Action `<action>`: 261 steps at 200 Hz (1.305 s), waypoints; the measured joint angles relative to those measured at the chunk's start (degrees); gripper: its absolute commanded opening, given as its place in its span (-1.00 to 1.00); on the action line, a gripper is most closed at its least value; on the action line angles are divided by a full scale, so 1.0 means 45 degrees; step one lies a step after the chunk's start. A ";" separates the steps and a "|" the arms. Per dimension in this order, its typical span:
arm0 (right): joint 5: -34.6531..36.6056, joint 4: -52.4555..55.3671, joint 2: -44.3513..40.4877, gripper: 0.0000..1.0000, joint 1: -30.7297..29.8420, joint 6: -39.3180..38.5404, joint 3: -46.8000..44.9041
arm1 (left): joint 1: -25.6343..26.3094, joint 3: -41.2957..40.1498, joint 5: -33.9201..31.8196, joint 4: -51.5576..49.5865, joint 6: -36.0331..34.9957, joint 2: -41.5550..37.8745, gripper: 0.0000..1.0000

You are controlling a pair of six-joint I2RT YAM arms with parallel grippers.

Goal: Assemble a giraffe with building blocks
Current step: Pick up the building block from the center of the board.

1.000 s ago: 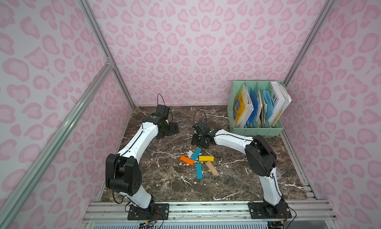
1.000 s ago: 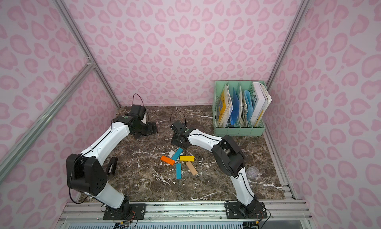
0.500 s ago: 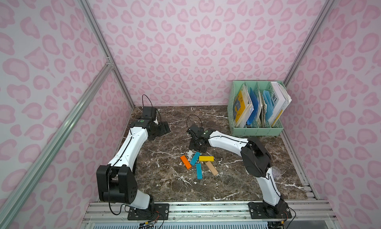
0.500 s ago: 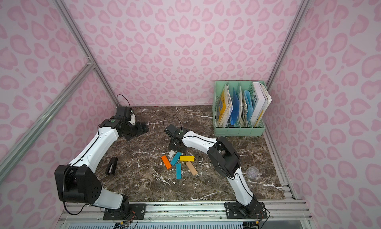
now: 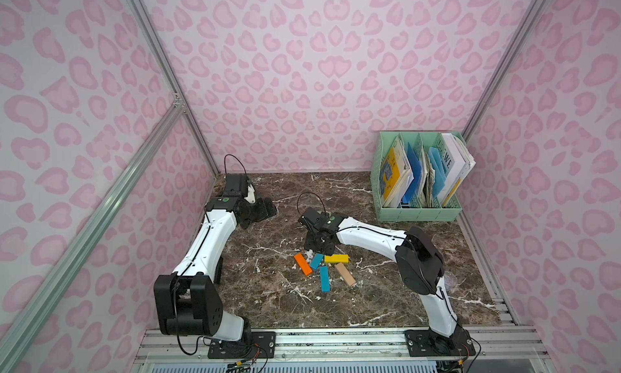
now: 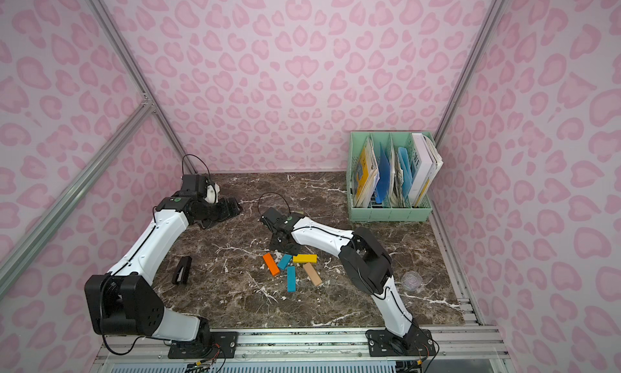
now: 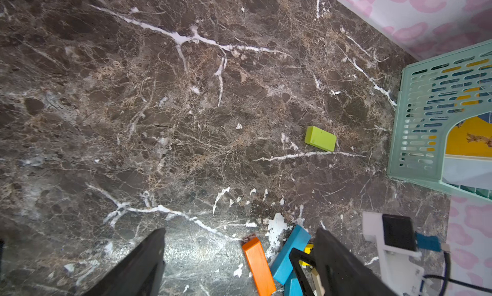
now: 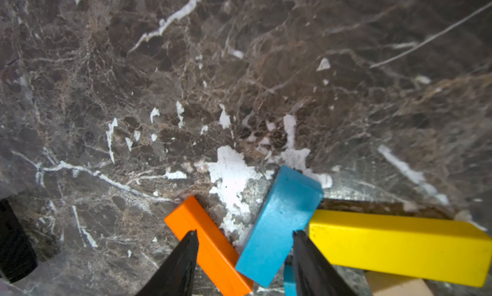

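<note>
Right gripper (image 8: 245,232) hangs with fingers apart astride a slanted blue block (image 8: 282,222) in the loose cluster of building blocks (image 5: 324,274) mid-table, one fingertip over the orange bar (image 8: 207,241), the other hard by the yellow bar (image 8: 399,249); left gripper (image 7: 241,230) stands wide and empty toward the back wall. Closing from here could catch the orange bar too, twisting the blue block askew and knocking the tan bar (image 5: 345,273). The lime-green block (image 7: 320,138) lies well apart, nearer the file rack (image 5: 416,213), and no giraffe is formed yet
</note>
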State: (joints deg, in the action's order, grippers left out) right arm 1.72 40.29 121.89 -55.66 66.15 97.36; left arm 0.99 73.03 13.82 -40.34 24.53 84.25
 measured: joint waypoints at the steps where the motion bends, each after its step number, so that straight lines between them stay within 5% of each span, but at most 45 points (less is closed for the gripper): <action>1: -0.0015 -0.0005 0.0000 0.19 0.0000 0.0015 0.0000 | -0.0005 0.0000 0.0005 0.0000 0.0000 0.0000 0.80; 102: -0.0811 0.0617 0.0777 0.13 -0.0461 0.1579 0.0447 | -0.0087 -0.0078 0.0194 -0.0015 0.0102 -0.0267 0.80; 210: 0.0015 0.1962 0.0792 0.09 -0.0709 0.2234 0.0432 | -0.0170 -0.0112 0.0330 0.0000 0.0112 -0.0476 0.80; 261: 0.0053 0.2346 0.1462 -0.39 -0.0656 0.2186 0.0908 | -0.0194 -0.0141 0.0330 -0.0005 0.0141 -0.0481 0.80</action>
State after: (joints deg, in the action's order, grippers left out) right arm 1.96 50.85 128.46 -58.61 75.99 101.45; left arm 0.12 72.40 15.31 -40.36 25.17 82.08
